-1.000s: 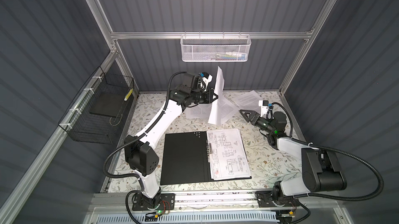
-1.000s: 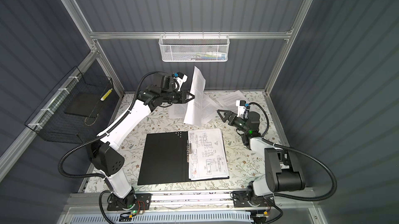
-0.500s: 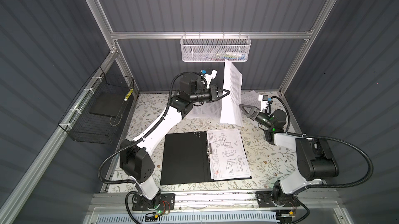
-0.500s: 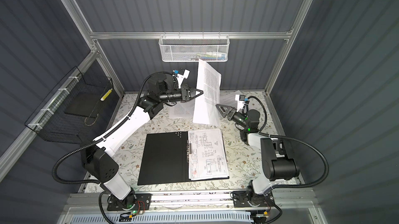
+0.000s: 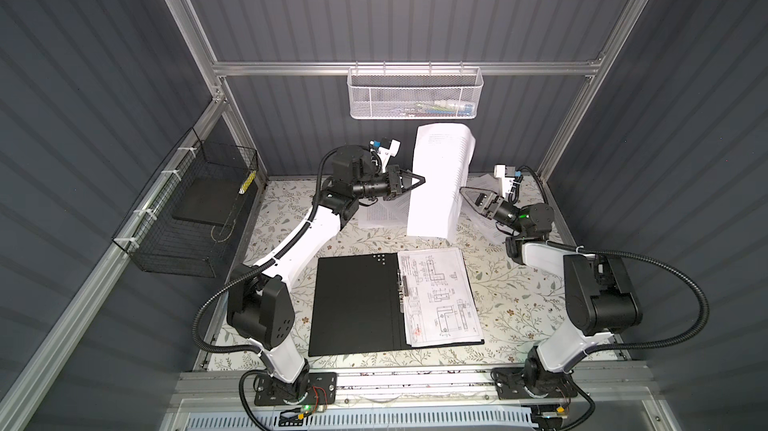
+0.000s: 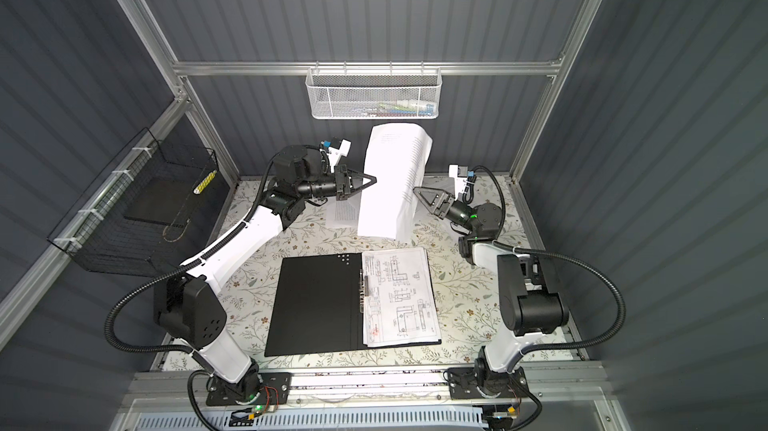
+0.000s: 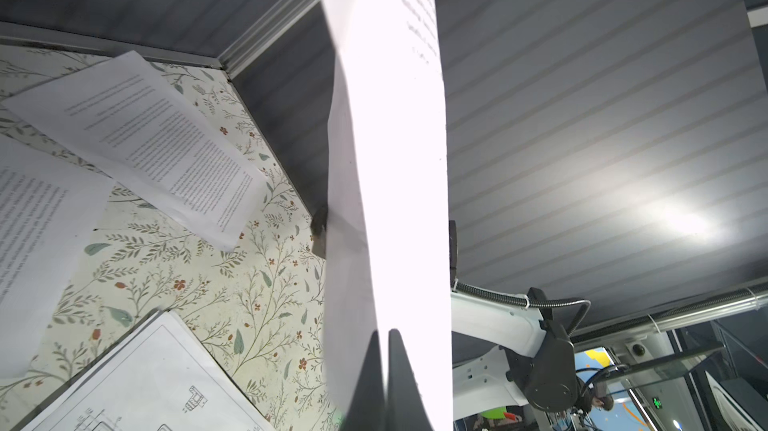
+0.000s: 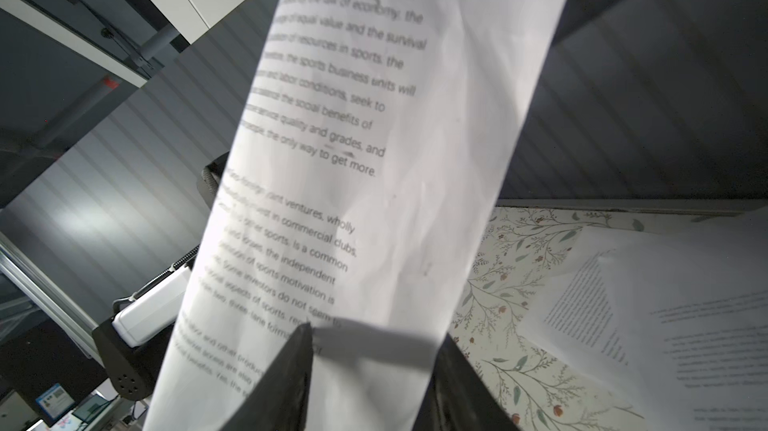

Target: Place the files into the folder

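Where the sheet (image 5: 438, 183) hangs, files (image 5: 380, 217) lie half-hidden.

Printed sheet (image 5: 438, 183) raised, turned broadside; right jaws now straddle its edge (narrowed, not shut).

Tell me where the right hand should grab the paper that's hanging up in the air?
The free long edge, about level with the left hand, coming from the right. The paper hangs upright and curls, pinched only at its opposite edge. The right hand faces that bare edge with jaws apart, so a sideways pinch there should probably steady it.
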Available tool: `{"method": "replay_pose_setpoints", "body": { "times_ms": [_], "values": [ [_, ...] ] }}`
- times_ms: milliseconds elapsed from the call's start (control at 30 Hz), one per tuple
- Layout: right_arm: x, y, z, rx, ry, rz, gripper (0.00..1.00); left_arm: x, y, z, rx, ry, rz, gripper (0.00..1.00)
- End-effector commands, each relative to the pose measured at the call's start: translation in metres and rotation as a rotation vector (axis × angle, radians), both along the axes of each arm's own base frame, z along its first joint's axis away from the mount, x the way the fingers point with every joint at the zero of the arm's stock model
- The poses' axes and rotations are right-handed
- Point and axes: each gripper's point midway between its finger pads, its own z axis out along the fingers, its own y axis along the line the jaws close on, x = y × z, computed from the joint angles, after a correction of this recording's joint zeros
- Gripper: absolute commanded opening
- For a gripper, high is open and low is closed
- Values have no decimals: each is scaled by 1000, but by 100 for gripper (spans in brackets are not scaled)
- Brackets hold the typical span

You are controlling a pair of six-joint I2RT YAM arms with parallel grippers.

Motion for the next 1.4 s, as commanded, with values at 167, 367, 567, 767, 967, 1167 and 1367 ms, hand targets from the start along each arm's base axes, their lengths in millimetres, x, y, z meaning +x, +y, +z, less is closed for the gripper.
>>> {"method": "replay_pose_setpoints", "body": {
  "times_ms": [167, 367, 567, 767, 967, 1167, 1367],
  "values": [
    [-8, 5, 11, 3, -28, 46, 40, 4, 16, -24, 91, -26, -1, 0],
    [-8, 6, 7, 2, -8, 60, 34, 9, 26, -39, 167, -62, 13, 0],
    [-8, 7, 1, -1, 15, 75, 30, 20, 33, -51, 205, -65, 40, 0],
    [-12, 8, -3, -4, 28, 81, 34, 31, 40, -61, 231, -55, 88, 0],
    [-15, 11, -5, -8, 32, 95, 33, 41, 44, -70, 255, -42, 132, 0],
    [-13, 11, -12, -9, 50, 93, 29, 39, 41, -62, 194, -35, 117, 0],
    [-8, 11, -22, -8, 79, 89, 21, 37, 44, -56, 176, -39, 125, 0]
  ]
}}
